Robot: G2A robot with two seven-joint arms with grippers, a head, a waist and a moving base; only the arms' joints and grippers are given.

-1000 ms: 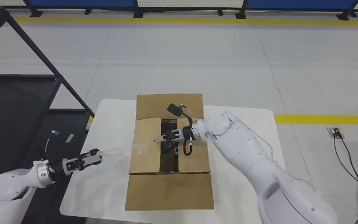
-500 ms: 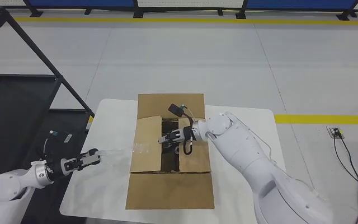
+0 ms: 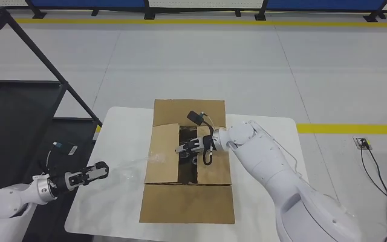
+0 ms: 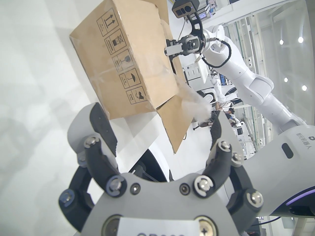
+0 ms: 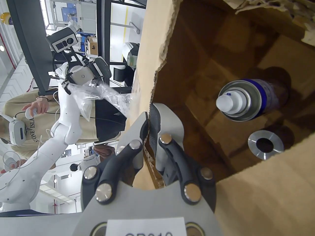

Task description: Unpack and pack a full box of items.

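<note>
cardboard flap (image 5: 147, 62) is clenched by right hand (image 5: 147, 121); box (image 4: 118, 57) could be dragged askew by film (image 4: 194, 99) caught on released left hand (image 4: 160, 119).

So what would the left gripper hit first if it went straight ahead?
Probably the brown cardboard box, its printed side wall; clear plastic film runs alongside. Depth is unclear.

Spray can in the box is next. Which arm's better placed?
Right. The right gripper is at the box opening, pinching a flap, the can just inside; it must let go first. The left gripper is well off the box, film stretched to it.
</note>
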